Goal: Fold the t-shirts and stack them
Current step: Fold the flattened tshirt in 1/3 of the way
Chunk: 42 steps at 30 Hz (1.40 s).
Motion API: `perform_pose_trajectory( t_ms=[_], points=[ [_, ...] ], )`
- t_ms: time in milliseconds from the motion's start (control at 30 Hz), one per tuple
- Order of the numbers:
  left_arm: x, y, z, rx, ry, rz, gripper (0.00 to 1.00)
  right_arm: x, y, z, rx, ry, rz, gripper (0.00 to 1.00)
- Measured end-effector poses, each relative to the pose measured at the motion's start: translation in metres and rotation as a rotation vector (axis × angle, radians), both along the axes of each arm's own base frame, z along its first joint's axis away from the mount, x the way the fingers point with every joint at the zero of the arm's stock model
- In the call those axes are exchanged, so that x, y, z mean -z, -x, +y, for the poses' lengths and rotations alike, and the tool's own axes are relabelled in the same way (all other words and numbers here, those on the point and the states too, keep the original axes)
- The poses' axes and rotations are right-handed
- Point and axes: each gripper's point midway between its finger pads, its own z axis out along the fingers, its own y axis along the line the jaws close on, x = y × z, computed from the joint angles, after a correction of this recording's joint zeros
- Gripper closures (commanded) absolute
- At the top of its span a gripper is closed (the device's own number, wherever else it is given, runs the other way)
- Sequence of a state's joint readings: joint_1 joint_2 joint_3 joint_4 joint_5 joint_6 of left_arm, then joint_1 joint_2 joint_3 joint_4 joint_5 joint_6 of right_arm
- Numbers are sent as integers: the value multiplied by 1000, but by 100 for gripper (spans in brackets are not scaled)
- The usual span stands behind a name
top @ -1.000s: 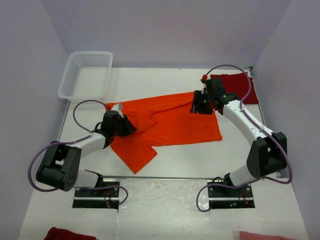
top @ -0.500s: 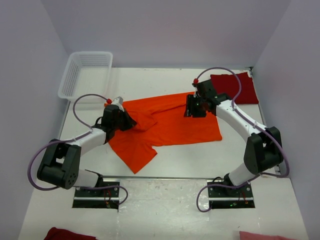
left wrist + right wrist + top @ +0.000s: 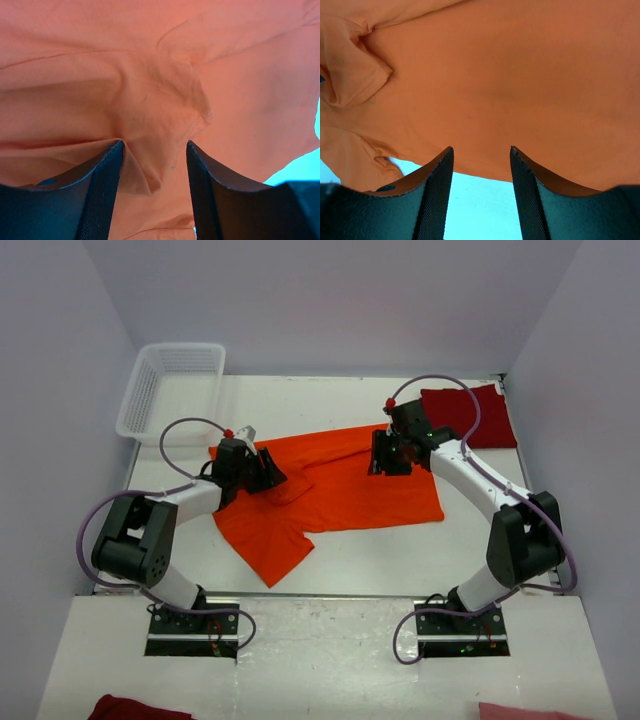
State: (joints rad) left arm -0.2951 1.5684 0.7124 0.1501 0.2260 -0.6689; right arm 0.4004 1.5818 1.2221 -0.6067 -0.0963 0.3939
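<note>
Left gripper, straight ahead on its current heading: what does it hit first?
The bright orange cloth t-shirt: a bunched fold of it lies directly ahead of the open left gripper, in line with the gap. Depth is unclear, but nothing else shows in that line.

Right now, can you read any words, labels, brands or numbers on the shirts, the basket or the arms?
No readable text anywhere.
Orange shirt: plain, no print in any view.
Red shirt: plain.
Basket: no label visible.
Arms: any marks are too small to read.
</note>
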Motion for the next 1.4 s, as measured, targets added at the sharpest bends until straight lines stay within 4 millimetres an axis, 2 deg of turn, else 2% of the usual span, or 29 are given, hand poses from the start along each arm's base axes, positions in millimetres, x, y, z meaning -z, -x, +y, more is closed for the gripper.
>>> perform_pose_trajectory(
  t_ms=[233, 500, 833, 967, 1067, 1200, 1400],
  points=[
    [-11, 7, 0, 11, 12, -14, 44, 0, 0, 1, -3, -1, -2, 50],
    [-32, 15, 14, -27, -32, -58, 44, 1, 3, 7, -12, -4, 2, 50],
    [-5, 37, 40, -96, -142, 31, 45, 6, 6, 8, -18, 0, 10, 50],
    [-6, 49, 46, -106, -150, 25, 46, 6, 6, 8, -17, -1, 11, 50],
    [-12, 52, 47, -107, -142, 1, 48, 6, 6, 8, -17, -2, 7, 50],
    [-10, 55, 45, -92, -129, -10, 60, 6, 6, 9, -20, -3, 7, 50],
    [0, 59, 35, -46, -91, 7, 63, 6, 7, 10, -23, -2, 6, 50]
  ],
)
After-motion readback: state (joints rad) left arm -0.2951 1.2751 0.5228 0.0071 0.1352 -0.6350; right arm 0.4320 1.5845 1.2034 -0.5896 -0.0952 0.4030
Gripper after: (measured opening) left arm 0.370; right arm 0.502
